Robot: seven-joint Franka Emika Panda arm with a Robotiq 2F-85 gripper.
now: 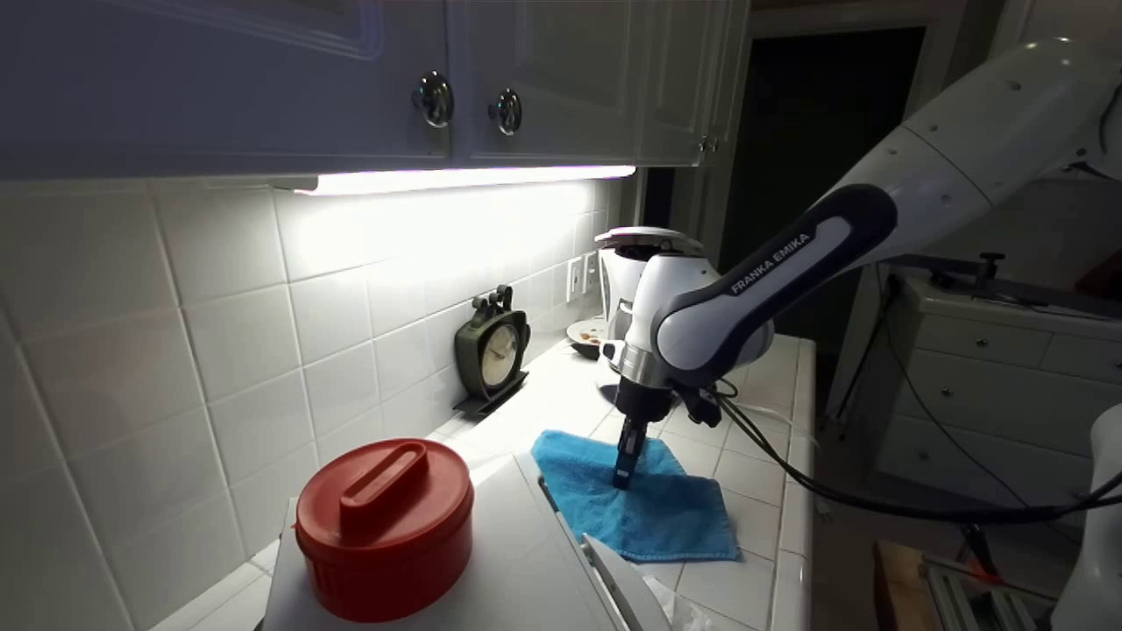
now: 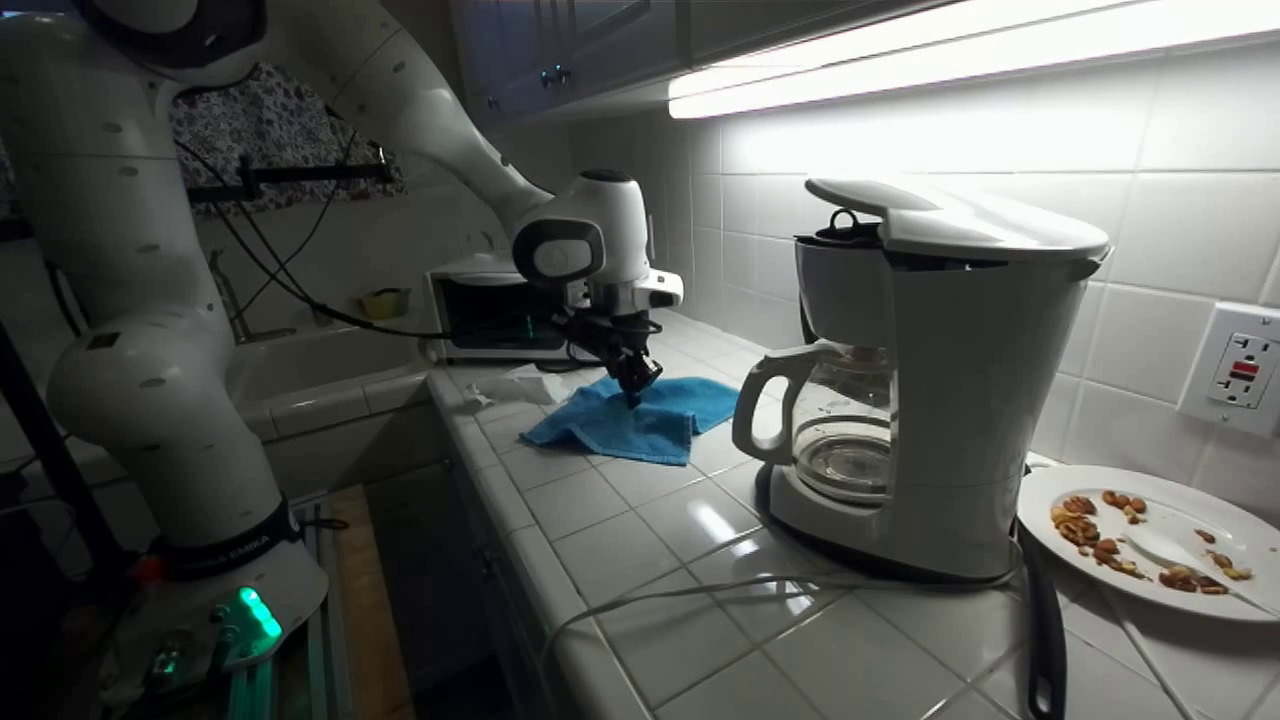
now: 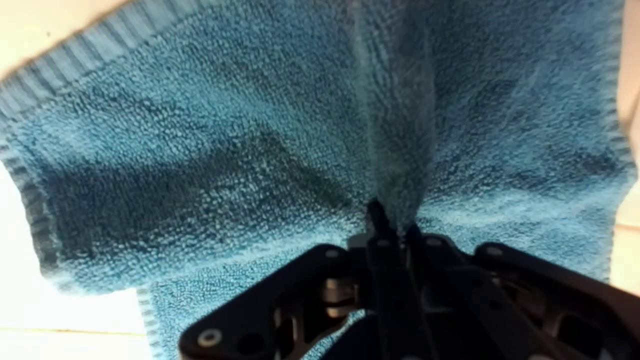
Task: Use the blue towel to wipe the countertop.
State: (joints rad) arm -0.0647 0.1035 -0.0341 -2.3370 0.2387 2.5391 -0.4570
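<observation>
Blue towel (image 1: 662,517) lies rumpled on the long white tiled counter (image 2: 640,545), and I have the pair on screen in both exterior views. My Franka arm (image 1: 947,166) reaches in over the counter, its wrist turned down above the cloth. In an exterior view I pick out a white toaster oven (image 2: 490,308) beyond the towel and a white coffee maker (image 2: 985,420) on the nearer side, its lid tipped up, so the cloth lies between the two. In an exterior view I also have a red lidded container (image 1: 386,526) on a flat white top (image 1: 517,543). Just beside the coffee maker sits a white plate (image 2: 1190,500) with brown bits of food (image 2: 1080,525). Down at the small end, my gripper (image 3: 397,225) is clenched: in the wrist view its dark fingers (image 3: 377,215) pinch a raised fold of the towel, and in both exterior views I see its tips down at the cloth.
</observation>
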